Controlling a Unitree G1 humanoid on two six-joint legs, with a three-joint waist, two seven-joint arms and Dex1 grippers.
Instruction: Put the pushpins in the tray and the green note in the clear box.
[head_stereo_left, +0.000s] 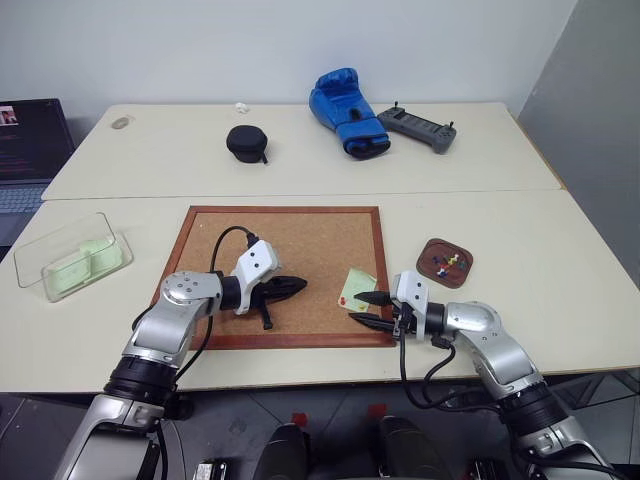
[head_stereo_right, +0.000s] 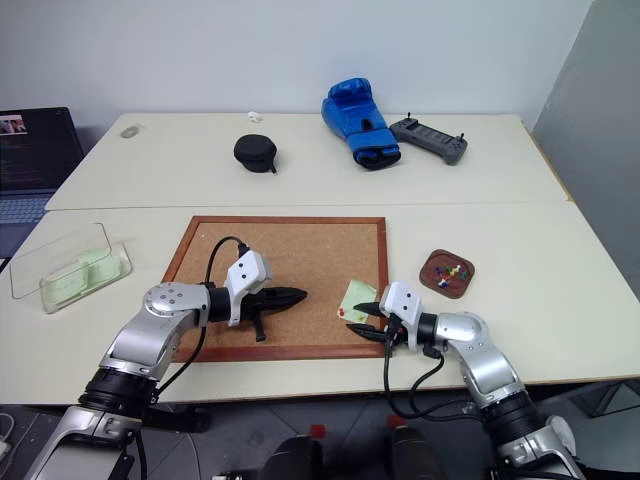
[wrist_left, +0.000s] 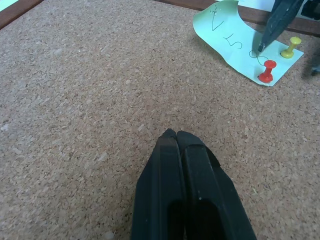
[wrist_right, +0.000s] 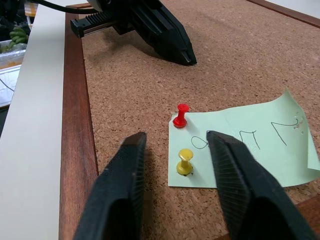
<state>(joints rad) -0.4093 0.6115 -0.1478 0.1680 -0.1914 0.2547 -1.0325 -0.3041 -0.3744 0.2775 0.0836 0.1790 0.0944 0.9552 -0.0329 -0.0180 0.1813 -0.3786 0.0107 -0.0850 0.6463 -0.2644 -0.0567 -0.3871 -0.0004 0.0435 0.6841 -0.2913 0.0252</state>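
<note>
Clear box (head_stereo_left: 72, 256) sits on the table at the robot's far left, well apart from the cork board (head_stereo_left: 300, 240); pale green slips lie inside it. Tray (head_stereo_left: 445, 262), dark reddish-brown with rounded corners, rests on the table just beside the board's right frame; several small pushpins of mixed colours lie in it, too small to count.

Green note (wrist_right: 250, 145) lies on the cork board near its near right corner, one far corner curled up off the cork. Pale green square, thin. Two pushpins stand in its near edge: a red pushpin (wrist_right: 180, 116) and a yellow pushpin (wrist_right: 184, 162). Black handwriting on the note, loose strokes that cannot be read as words.

Right gripper (wrist_right: 175, 145) hangs low over the note's pinned edge, fingers spread, the yellow pushpin standing between them, not touched as far as can be told. Left gripper (head_stereo_left: 290, 287) hovers over bare cork at mid-board, fingers pressed together, holding nothing.
</note>
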